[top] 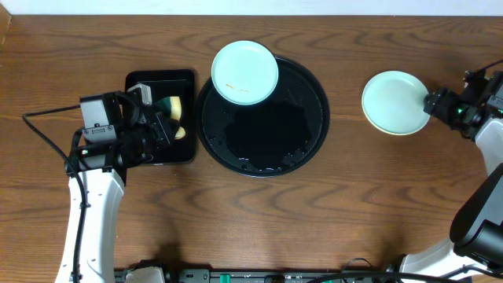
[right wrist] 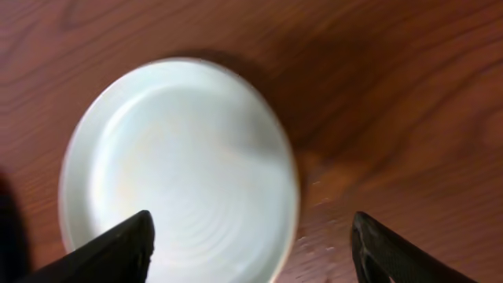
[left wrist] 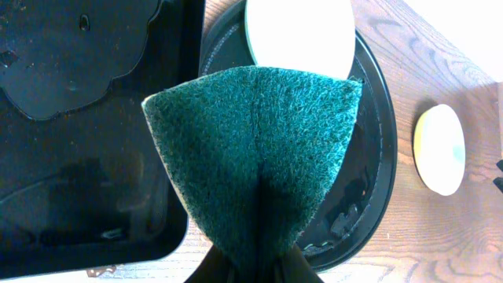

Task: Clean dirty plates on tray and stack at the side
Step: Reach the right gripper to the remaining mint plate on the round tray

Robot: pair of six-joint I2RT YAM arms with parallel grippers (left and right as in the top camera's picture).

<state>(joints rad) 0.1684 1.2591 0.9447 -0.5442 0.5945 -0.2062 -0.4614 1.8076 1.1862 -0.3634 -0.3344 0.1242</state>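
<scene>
A pale mint-green plate [top: 245, 72] with small orange-brown smears rests on the far left rim of the round black tray [top: 302, 145]. It also shows in the left wrist view [left wrist: 302, 31], on the tray [left wrist: 373, 165]. A second pale plate [top: 394, 102] lies on the table at the right, also seen in the left wrist view [left wrist: 440, 149]; I cannot tell whether another lies beneath it. My left gripper [top: 161, 126] is shut on a green scouring sponge [left wrist: 255, 157] above the rectangular tray. My right gripper [right wrist: 250, 251] is open, its fingers astride that plate's [right wrist: 181, 169] right edge.
A smaller rectangular black tray [top: 141, 153] lies left of the round tray, under my left gripper, with a yellow-and-green sponge [top: 174, 106] held above it. It fills the left of the left wrist view [left wrist: 78, 157]. The table is brown wood.
</scene>
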